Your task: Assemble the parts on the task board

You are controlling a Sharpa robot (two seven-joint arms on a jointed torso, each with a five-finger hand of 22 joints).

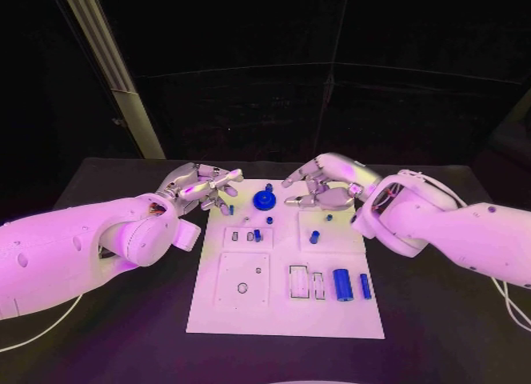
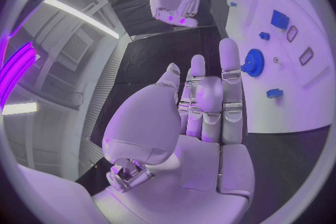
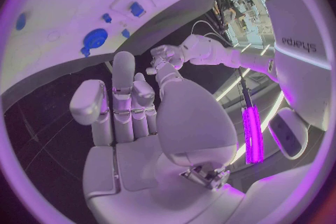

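Black tabletop (image 1: 127, 320) fills my feed under a dark backdrop, and on it the white rectangular task board (image 1: 283, 316) lies with its long axis running straight away from me. Everything else I place against that board. At its far end sits a blue round gear-like part (image 1: 265, 200), flat on the plate; the left wrist view shows its toothed rim at an angle. Toward the near right of the board two blue cylinders (image 1: 343, 285) lie side by side, long axes parallel to the board's length, just beside an outlined rectangular slot (image 1: 298, 282). Around the board's middle I see several small blue pegs (image 1: 314, 236), too small for me to tell whether they stand upright or lie flat. A shallow recessed square panel (image 1: 242, 280) sits on the near left of the board. My left hand (image 1: 202, 186) hovers over the board's far left corner, fingers spread and extended with nothing between them; from the wrist camera its fingers (image 2: 229, 84) reach out straight past the gear without touching it. My right hand (image 1: 323, 186) hangs over the far right corner, fingers loosely curved and apart, grasping nothing; its fingertips hide some of the board edge beneath them, so I cannot make out what lies there.
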